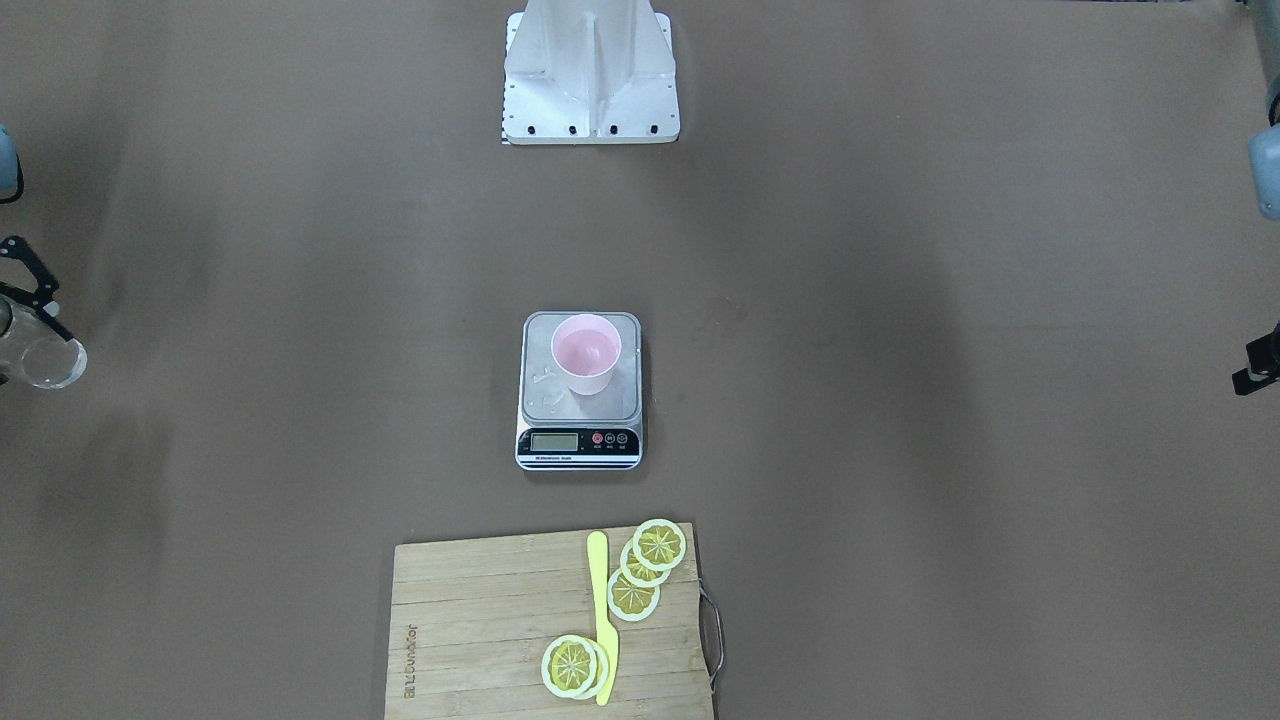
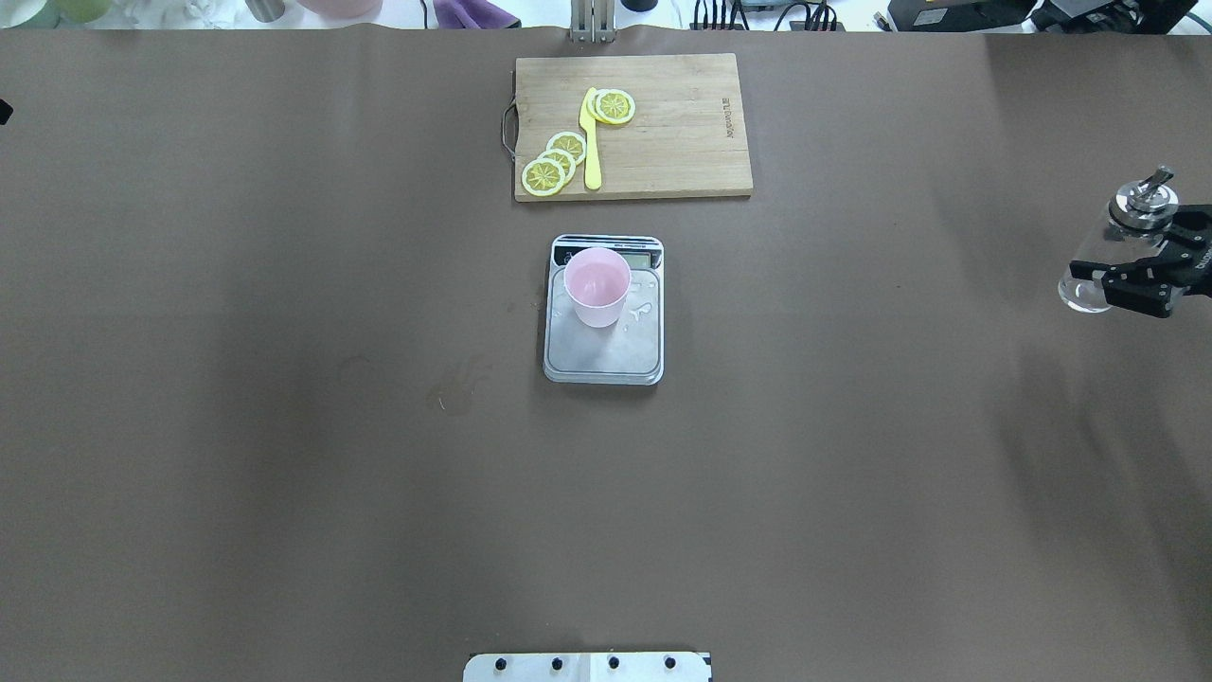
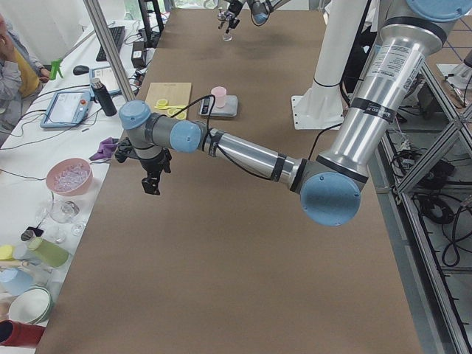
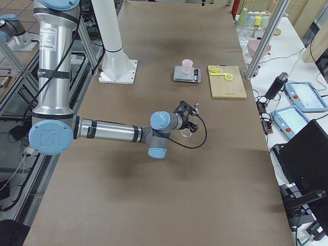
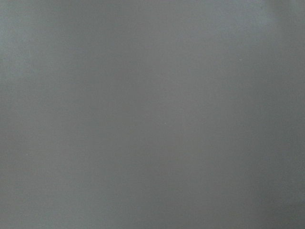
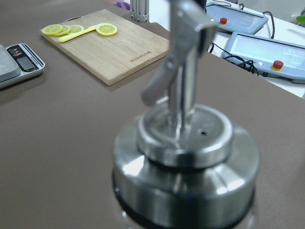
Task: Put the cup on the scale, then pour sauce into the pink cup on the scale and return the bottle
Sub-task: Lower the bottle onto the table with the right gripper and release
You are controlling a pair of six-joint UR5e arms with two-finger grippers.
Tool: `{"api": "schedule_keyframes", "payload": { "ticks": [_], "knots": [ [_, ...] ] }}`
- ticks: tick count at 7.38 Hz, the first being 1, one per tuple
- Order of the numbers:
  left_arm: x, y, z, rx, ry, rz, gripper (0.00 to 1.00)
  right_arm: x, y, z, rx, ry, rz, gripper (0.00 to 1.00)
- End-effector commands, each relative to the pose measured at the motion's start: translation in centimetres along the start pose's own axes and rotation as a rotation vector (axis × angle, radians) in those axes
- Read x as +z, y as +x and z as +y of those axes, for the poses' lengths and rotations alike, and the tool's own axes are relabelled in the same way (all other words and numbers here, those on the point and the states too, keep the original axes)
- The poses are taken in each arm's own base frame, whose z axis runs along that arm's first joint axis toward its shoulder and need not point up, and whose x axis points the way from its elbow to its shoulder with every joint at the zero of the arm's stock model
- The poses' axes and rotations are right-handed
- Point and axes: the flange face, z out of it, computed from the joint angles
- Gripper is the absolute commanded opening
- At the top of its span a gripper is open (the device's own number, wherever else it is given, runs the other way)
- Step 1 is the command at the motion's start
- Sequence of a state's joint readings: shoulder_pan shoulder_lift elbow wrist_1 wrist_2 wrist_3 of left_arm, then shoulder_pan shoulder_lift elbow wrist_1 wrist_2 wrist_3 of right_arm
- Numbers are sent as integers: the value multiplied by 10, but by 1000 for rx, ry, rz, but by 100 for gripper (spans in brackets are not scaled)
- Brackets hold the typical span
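Note:
The pink cup (image 2: 597, 284) stands upright on the steel platform of the scale (image 2: 606, 355), at the end near its display, and also shows in the front view (image 1: 586, 352). A few clear drops lie on the platform beside it. The clear bottle (image 2: 1081, 290) with its metal pourer cap (image 6: 186, 157) is tilted at the table's far right. My right gripper (image 2: 1089, 279) is shut on the bottle's body. I cannot tell whether the base touches the table. My left gripper (image 3: 151, 184) hangs over the table's left edge; I cannot tell its state.
A wooden cutting board (image 2: 682, 142) with lemon slices (image 2: 554, 163) and a yellow knife (image 2: 591, 142) lies beyond the scale. The robot's base plate (image 2: 587, 667) is at the near edge. Bowls, cups and tablets sit on a side table along the table's far long side.

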State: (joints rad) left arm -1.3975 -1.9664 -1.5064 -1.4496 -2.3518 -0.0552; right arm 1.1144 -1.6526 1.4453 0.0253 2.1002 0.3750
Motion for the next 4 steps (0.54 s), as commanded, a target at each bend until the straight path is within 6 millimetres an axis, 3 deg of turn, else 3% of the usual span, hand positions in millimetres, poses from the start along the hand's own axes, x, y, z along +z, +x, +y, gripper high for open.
{"api": "schedule_keyframes", "payload": {
  "ticks": [1, 4],
  "knots": [
    [0, 0, 0, 0, 0, 0, 98, -9, 10, 24, 7, 86, 6, 0],
    [-2, 2, -1, 3, 3, 2, 98, -15, 18, 54, 64, 157, -22, 0]
  ]
}}
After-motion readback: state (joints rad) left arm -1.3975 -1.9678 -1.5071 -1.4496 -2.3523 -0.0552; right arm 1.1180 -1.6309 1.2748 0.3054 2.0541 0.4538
